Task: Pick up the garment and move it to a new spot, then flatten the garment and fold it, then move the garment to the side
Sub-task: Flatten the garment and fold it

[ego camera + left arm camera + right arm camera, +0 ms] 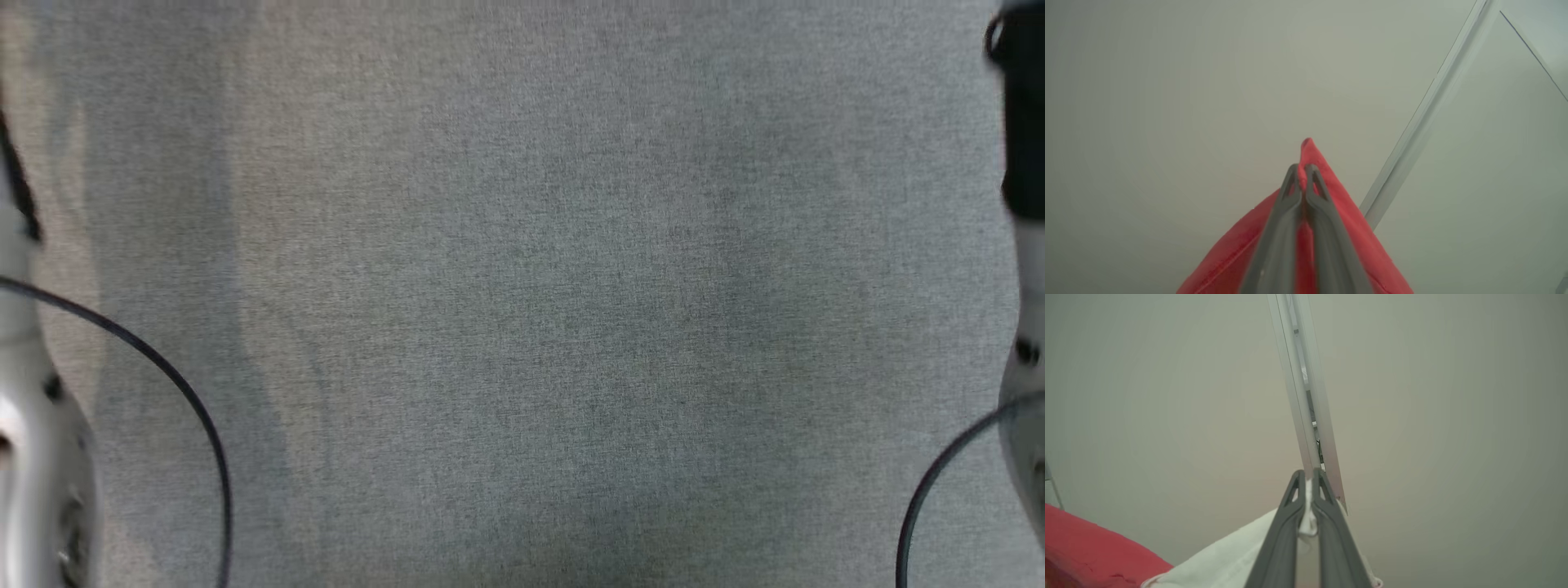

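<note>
The left pincer (1302,168) clamps the red garment (1343,212) at lower centre of frame; the right pincer (1308,475) grips its white edge (1229,559). Pick-up appears done above the grey worktop (522,294); placing, flattening, folding remain.

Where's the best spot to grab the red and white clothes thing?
By its thin edges, one in each gripper, coming in edge-on. The left gripper pinches a red peak of the garment and the right gripper a white edge; the cloth drapes away from both shut jaws.

Grey woven cloth surface (522,294), pale wall (1167,81), pale metal rail (1302,396)
</note>
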You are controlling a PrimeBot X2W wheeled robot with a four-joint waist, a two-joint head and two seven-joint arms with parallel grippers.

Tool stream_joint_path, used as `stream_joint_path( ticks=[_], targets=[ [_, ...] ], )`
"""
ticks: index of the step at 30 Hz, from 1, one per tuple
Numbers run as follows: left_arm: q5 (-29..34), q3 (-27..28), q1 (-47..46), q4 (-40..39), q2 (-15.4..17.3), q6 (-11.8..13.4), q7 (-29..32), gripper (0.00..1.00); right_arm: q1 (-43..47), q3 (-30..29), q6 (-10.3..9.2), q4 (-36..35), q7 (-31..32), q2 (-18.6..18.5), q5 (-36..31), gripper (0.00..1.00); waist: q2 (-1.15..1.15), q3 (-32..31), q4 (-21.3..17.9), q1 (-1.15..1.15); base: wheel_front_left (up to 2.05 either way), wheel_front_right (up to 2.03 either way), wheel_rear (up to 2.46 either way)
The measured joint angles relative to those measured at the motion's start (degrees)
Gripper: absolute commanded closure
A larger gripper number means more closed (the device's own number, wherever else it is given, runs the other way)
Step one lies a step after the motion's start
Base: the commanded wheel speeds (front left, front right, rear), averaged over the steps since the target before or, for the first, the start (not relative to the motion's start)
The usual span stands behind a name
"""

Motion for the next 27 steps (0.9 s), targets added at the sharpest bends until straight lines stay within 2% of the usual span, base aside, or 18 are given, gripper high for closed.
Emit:
stream_joint_path(
  ticks=[5,10,13,19,27],
  targets=[
    [-5.30,-4.56,12.78,-8.31,-0.78,-0.29,-0.03,1.00,16.18,3.54,0.00,-11.98,0.94,-5.63,7.81,1.00,0.00,-3.63,1.12,0.00,0.00,0.00,0.00],
    [-10.99,-5.05,31.02,-16.49,-0.60,-0.29,-0.04,1.00,36.66,1.24,0.00,-24.90,4.44,-8.22,13.56,1.00,0.00,-8.28,2.31,0.00,0.00,0.00,0.00],
    [-10.92,-6.35,42.01,-19.23,-0.33,-0.29,-0.03,1.00,49.21,-1.69,0.00,-31.30,6.59,-8.14,14.71,1.00,0.00,-11.22,2.93,-0.01,0.00,0.00,0.00],
    [-10.38,-7.15,58.18,-21.83,-1.79,0.12,-0.03,1.00,70.15,-5.39,0.00,-40.58,11.72,-4.31,15.05,1.00,0.00,-16.95,4.00,-0.01,0.00,0.00,0.00],
    [-7.62,-6.08,70.15,-18.81,-4.98,0.58,-0.03,1.00,85.56,-8.59,0.00,-43.21,16.78,-1.02,11.47,1.00,0.00,-23.50,4.38,-0.01,0.00,0.00,0.00]
  ],
)
